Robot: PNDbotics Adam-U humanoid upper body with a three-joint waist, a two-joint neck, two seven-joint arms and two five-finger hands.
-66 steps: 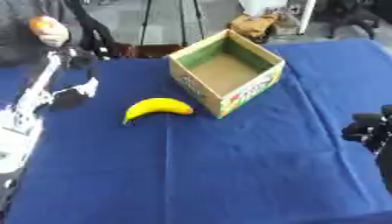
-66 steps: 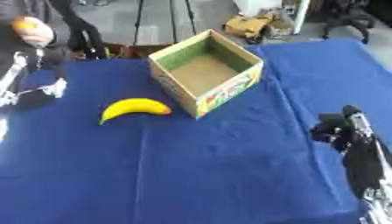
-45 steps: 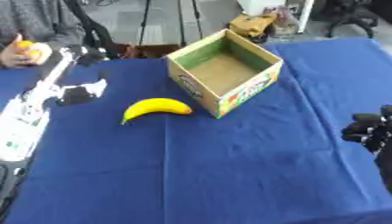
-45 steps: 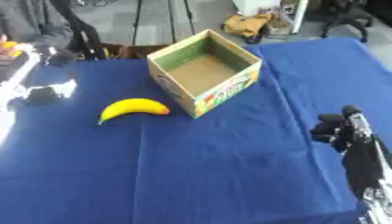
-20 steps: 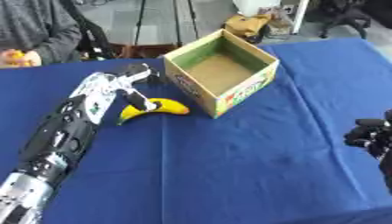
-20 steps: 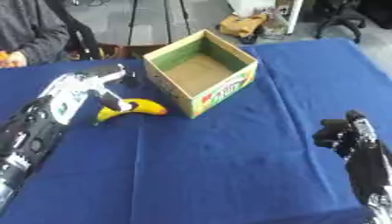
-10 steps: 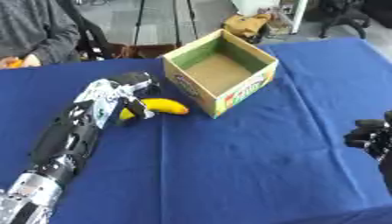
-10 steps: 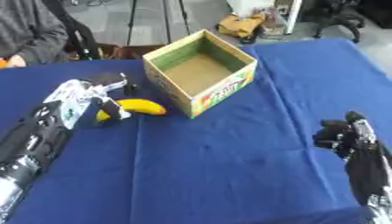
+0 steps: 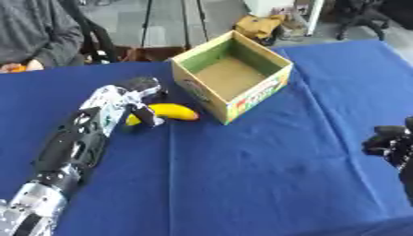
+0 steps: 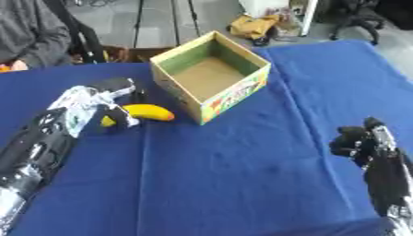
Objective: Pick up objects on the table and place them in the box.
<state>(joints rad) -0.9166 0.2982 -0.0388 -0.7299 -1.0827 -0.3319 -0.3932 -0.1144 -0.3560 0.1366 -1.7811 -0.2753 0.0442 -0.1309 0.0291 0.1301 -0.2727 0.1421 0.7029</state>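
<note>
A yellow banana [image 9: 171, 111] lies on the blue table [image 9: 258, 175] just left of an open cardboard box [image 9: 232, 78], which has nothing in it. My left hand [image 9: 138, 94] has come down over the banana's left end, with fingers curled round it; the banana still rests on the cloth. Its right half sticks out toward the box. My right hand [image 10: 357, 139] hangs at the right edge above the table, far from both, with its fingers curled and nothing in them.
A seated person at the far left edge holds a small orange thing [image 9: 16, 68]. Beyond the table's far edge are tripod legs, a brown bag [image 9: 256, 25] and chair wheels.
My left arm swung in from the far left and lowered onto the banana, where its fingers closed over the left end. The right hand stayed where it was.
</note>
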